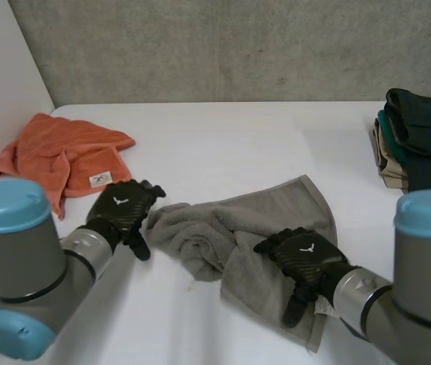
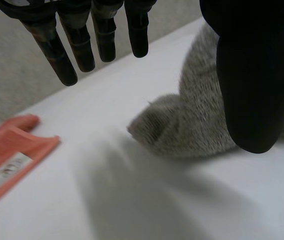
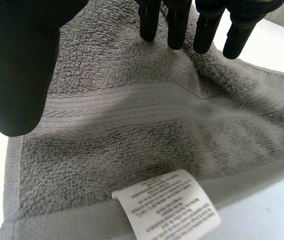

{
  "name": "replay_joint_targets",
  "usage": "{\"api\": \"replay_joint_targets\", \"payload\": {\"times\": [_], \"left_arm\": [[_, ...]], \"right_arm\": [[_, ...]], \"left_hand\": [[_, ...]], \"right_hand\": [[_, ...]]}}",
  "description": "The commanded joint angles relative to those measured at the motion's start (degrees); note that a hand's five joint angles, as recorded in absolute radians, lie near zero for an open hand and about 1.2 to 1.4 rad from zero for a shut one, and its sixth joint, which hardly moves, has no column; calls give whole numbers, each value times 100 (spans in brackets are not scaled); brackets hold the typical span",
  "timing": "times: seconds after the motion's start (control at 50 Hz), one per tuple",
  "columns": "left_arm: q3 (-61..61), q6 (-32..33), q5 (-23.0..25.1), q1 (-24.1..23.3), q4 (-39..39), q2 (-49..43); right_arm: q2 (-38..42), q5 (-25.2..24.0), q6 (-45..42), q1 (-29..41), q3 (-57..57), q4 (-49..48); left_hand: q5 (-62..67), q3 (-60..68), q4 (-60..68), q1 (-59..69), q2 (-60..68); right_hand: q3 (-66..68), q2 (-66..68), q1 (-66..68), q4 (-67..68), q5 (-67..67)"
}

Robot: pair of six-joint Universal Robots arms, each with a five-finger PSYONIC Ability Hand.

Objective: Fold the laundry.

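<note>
Towel (image 1: 253, 228) crumpled at centre, left hand (image 1: 122, 207) splayed, empty, beside its 9 o'clock end; right hand (image 1: 304, 255) flat-fingered, gripping nothing, over 5 o'clock corner — likely poised to spread it flat.

A white table (image 1: 230, 144) stands against a grey concrete wall (image 1: 223, 46); soft, even light.
</note>
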Motion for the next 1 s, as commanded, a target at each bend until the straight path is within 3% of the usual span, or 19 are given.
{"api": "replay_joint_targets", "payload": {"times": [0.02, 0.04, 0.06, 0.1, 0.14, 0.2, 0.28, 0.38, 0.44, 0.5, 0.58, 0.68, 0.82, 0.92, 1.0], "left_arm": [[851, -37, 18, -125, -27, -1061], [931, -46, 18, -143, -45, -1140], [1062, -54, 10, -195, -97, -1254], [1151, -54, -25, -248, -159, -1325], [1212, -72, -61, -309, -229, -1256], [1195, -116, -70, -336, -352, -870], [976, -265, -87, -327, -712, 456], [887, -283, -52, -284, -1169, 2124], [966, -274, -34, -231, -1397, 2733], [1054, -257, -26, -231, -1495, 2788], [1186, -248, -87, -231, -1504, 2332], [1781, -213, -122, -222, -1442, 842], [3083, -64, -289, -257, -1495, -884], [4425, 261, -631, -231, -1434, -1859], [5219, 236, -904, -248, -1022, -1949]], "right_arm": [[488, 515, 621, 518, 61, -1009], [541, 559, 630, 554, 43, -1080], [620, 673, 647, 597, -9, -1228], [665, 788, 648, 607, -45, -1379], [639, 937, 621, 563, -80, -1510], [560, 1017, 604, 545, -80, -1581], [-422, 1017, 288, 440, -124, -1467], [-1741, 772, -966, -279, -369, -784], [-1980, 500, -1495, -509, -859, -231], [-1981, 332, -1559, -571, -1265, 254], [-1666, 191, -1567, -694, -1828, 774], [-288, 173, -1567, -712, -2495, 800], [971, 208, -1594, -694, -3208, 608], [1736, 392, -1594, -694, -3962, -172], [1790, 796, -1602, -694, -4412, -1341]], "left_hand": [[1590, 1476, 1497, 1433, 1458], [2228, 2114, 2134, 2070, 2096], [4332, 4218, 4239, 4175, 4201], [6445, 6332, 6352, 6288, 6314], [6454, 6340, 6361, 6297, 6322], [6454, 6340, 6361, 6297, 6322], [6454, 6340, 6361, 6297, 6322], [6454, 6340, 6361, 6297, 6322], [6454, 6340, 6361, 6297, 6322], [6454, 6340, 6361, 6297, 6322], [6454, 6340, 6361, 6297, 6322], [6454, 6340, 6361, 6297, 6322], [6454, 6340, 6361, 6297, 6322], [6454, 6340, 6361, 6297, 6322], [6454, 6340, 6361, 6297, 6322]], "right_hand": [[514, 510, 427, 523, 459], [1016, 1012, 929, 1025, 961], [2237, 2233, 2150, 2246, 2182], [4222, 4218, 4135, 4231, 4167], [6776, 6772, 6689, 6785, 6721], [6785, 6781, 6698, 6794, 6730], [6785, 6781, 6698, 6794, 6730], [6785, 6781, 6698, 6794, 6730], [6785, 6781, 6698, 6794, 6730], [6785, 6781, 6698, 6794, 6730], [6785, 6781, 6698, 6794, 6730], [6785, 6781, 6698, 6794, 6730], [6785, 6781, 6698, 6794, 6730], [6785, 6781, 6698, 6794, 6730], [6785, 6781, 6698, 6794, 6730]]}}
